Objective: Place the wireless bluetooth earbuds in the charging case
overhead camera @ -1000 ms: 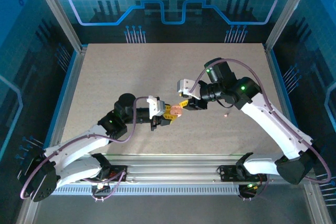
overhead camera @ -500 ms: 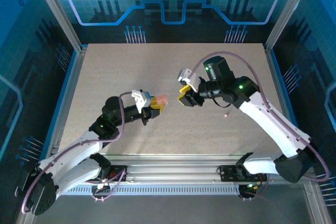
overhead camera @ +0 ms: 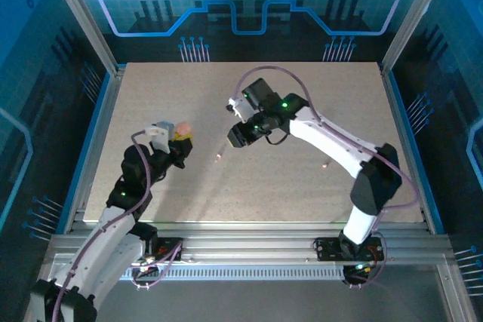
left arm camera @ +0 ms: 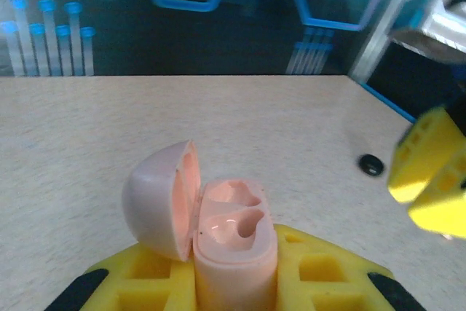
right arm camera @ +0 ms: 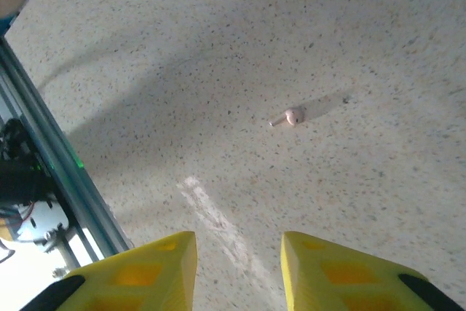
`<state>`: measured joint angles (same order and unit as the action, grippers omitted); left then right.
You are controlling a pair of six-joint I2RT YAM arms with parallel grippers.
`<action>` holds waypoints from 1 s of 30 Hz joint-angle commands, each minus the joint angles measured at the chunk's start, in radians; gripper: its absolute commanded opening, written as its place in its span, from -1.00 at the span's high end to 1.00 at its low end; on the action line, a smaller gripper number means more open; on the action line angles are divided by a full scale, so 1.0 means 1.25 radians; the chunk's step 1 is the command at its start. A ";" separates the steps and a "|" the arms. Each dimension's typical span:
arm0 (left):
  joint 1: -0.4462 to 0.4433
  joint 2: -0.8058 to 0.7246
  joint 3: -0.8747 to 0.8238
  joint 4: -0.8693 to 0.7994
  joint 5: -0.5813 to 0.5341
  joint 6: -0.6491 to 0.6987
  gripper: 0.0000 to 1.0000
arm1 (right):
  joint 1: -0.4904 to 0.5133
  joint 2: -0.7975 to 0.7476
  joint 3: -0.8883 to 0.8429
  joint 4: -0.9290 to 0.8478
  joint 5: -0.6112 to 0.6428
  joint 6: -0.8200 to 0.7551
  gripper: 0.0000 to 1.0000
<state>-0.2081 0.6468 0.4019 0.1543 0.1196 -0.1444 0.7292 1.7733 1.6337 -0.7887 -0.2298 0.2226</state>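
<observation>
Left wrist shows the charging case [left arm camera: 234,242] open; right wrist, an earbud [right arm camera: 293,116].

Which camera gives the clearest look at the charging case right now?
Left wrist: the charging case sits close up in the left gripper, lid open, both wells empty. Top external shows the case as a small pink blob.

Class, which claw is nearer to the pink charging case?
Left. The left claw is clamped on the charging case itself, holding it lid-open; the right claw hangs apart, off to its right, holding nothing.
</observation>
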 commanded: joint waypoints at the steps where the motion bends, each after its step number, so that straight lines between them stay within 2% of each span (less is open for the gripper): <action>1: 0.047 -0.024 -0.012 -0.065 -0.050 -0.069 0.67 | 0.019 0.074 0.056 -0.022 0.011 0.163 0.26; 6: 0.073 -0.026 -0.011 -0.080 -0.071 -0.083 0.66 | 0.039 0.193 0.112 -0.046 0.066 0.413 0.30; 13: 0.088 -0.026 -0.001 -0.103 -0.083 -0.082 0.64 | 0.090 0.309 0.181 -0.064 0.111 0.617 0.21; 19: 0.090 -0.027 -0.005 -0.101 -0.080 -0.078 0.63 | 0.096 0.379 0.232 -0.092 0.151 0.706 0.13; 30: 0.091 -0.026 -0.021 -0.084 -0.069 -0.094 0.61 | 0.099 0.482 0.360 -0.162 0.207 0.764 0.20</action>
<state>-0.1074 0.6262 0.3897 0.0341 0.0299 -0.2386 0.8501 2.3314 2.0384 -0.9310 -0.0032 1.1366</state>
